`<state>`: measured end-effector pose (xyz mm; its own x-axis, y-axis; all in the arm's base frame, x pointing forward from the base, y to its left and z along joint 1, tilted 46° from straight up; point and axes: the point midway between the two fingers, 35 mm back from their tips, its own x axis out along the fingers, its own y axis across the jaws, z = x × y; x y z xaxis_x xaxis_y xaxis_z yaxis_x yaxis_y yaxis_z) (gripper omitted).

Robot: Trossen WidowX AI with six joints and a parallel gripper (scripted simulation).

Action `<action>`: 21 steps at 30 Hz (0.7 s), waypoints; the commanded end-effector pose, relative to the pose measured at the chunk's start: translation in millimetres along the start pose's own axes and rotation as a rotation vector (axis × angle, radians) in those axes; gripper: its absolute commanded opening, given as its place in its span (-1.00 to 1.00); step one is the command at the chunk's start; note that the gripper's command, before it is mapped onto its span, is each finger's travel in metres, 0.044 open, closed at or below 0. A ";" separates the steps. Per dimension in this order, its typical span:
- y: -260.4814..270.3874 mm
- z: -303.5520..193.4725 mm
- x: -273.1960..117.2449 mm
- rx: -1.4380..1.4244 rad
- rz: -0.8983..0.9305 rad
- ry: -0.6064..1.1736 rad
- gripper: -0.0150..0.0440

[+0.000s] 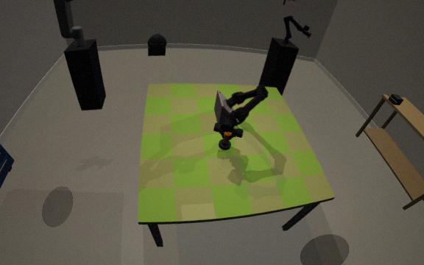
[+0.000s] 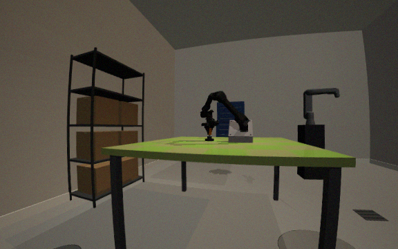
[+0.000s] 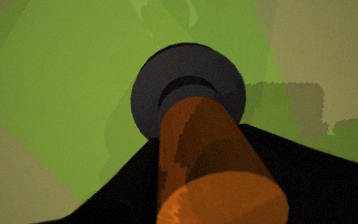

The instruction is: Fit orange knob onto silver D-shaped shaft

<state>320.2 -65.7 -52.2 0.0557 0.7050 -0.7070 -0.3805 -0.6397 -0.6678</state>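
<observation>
The orange knob (image 1: 227, 134) (image 2: 210, 131) (image 3: 200, 145) is a long cylinder, held roughly upright. My gripper (image 1: 227, 138) (image 2: 209, 133) (image 3: 198, 138) is shut on it, with a black finger on each side in the wrist view. The dark round pedestal (image 1: 224, 146) (image 2: 209, 140) (image 3: 144, 95) stands on the table directly below. Its raised centre shows just past the knob's lower end in the wrist view. A small pale bit shows between knob and pedestal in the exterior view, too small to identify. The D-shaped shaft, the knob's hole and both flat sides cannot be made out.
The green and tan checkered table (image 1: 193, 177) (image 2: 271, 153) carries the pedestal and the arm's pale base (image 1: 218, 107) (image 2: 240, 139), which stands close to the pedestal. A dark shelf rack (image 2: 95, 104) with brown boxes stands away from the table.
</observation>
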 end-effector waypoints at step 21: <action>-0.3 -0.6 2.8 -0.043 -0.003 0.002 -0.49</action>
<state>320.2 -64.8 -53.6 0.0551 0.7044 -0.7076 -0.3438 -0.6520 -0.6758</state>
